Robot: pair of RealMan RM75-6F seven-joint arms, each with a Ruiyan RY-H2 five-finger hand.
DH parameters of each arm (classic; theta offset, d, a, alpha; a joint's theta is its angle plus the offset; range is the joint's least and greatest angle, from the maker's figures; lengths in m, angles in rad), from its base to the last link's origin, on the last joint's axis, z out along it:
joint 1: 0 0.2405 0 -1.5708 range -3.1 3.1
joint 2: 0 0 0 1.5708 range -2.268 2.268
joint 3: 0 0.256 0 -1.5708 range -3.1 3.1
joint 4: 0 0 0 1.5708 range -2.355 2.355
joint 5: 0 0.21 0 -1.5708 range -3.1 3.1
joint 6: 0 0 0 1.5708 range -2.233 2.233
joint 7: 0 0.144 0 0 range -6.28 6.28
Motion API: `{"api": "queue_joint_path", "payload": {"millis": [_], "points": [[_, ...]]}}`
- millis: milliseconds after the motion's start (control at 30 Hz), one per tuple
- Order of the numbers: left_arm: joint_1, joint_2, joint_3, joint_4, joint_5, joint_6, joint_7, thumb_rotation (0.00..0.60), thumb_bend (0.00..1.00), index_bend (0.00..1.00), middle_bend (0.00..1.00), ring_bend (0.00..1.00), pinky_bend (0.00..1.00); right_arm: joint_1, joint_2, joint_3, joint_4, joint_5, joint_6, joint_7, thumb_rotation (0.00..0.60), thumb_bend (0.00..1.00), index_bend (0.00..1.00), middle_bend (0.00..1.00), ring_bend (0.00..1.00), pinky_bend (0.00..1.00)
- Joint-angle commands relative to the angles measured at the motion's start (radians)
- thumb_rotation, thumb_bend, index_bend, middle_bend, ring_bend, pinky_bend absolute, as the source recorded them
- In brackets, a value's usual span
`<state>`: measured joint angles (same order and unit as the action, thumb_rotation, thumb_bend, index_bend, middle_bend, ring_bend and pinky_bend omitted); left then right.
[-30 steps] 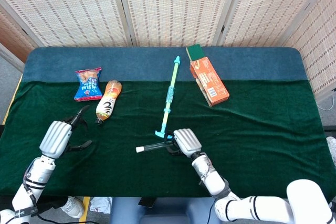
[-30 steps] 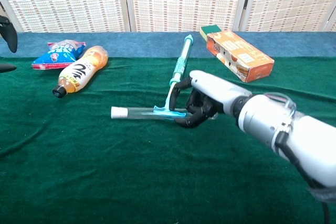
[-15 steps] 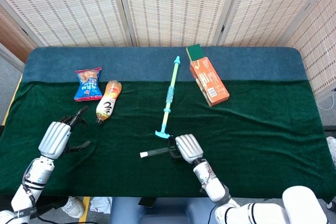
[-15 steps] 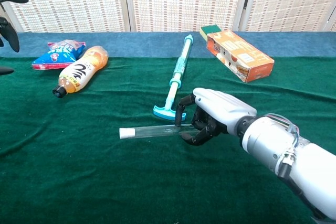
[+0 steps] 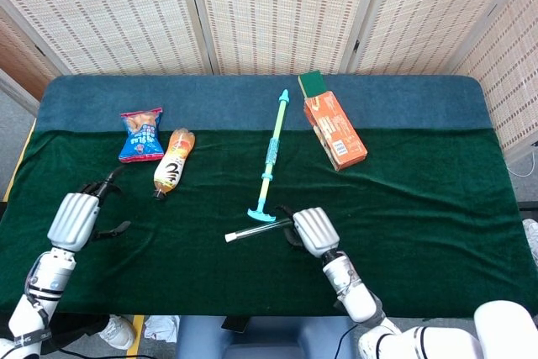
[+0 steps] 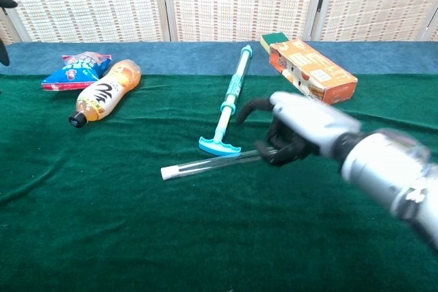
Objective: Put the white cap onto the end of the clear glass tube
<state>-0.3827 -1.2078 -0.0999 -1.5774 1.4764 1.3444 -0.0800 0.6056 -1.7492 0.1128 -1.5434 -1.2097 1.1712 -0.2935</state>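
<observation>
The clear glass tube (image 5: 261, 229) (image 6: 215, 164) lies slanted on the green cloth. The white cap (image 5: 229, 237) (image 6: 166, 173) sits on its left end. My right hand (image 5: 315, 230) (image 6: 301, 131) is at the tube's right end, its lower fingers (image 6: 277, 154) curled around that end and one finger raised above it. The chest view blurs this hand. My left hand (image 5: 74, 218) hovers over the cloth's left edge with fingers apart and nothing in it. Only dark fingertips of it show at the chest view's upper left.
A teal long-handled tool (image 5: 271, 161) (image 6: 229, 104) lies just beyond the tube, its foot almost touching it. An orange drink bottle (image 5: 172, 171) and a blue snack bag (image 5: 141, 134) lie at the left. An orange box (image 5: 334, 130) with a green sponge (image 5: 313, 83) lies at the back right.
My right hand has moved to the right along the tube to its end. The tube has swung, its right end now further from me. The left hand drew back to the left.
</observation>
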Motion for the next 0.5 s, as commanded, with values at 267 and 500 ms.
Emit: {"api": "queue_joint_path", "payload": {"millis": [267, 500], "points": [[0.079, 0.039, -0.001, 0.069, -0.093, 0.035, 0.024, 0.6, 0.24, 0.14, 0.42, 0.27, 0.24, -0.21, 0.502, -0.076, -0.27, -0.2, 0.26, 0.044, 0.6, 0.58, 0.27, 0.31, 0.4, 0.43], [0.158, 0.046, 0.031, 0.079, -0.094, 0.102, 0.029, 0.6, 0.24, 0.14, 0.33, 0.18, 0.15, -0.372, 0.634, -0.146, -0.223, -0.26, 0.418, 0.153, 0.6, 0.58, 0.0, 0.01, 0.04, 0.02]]}}
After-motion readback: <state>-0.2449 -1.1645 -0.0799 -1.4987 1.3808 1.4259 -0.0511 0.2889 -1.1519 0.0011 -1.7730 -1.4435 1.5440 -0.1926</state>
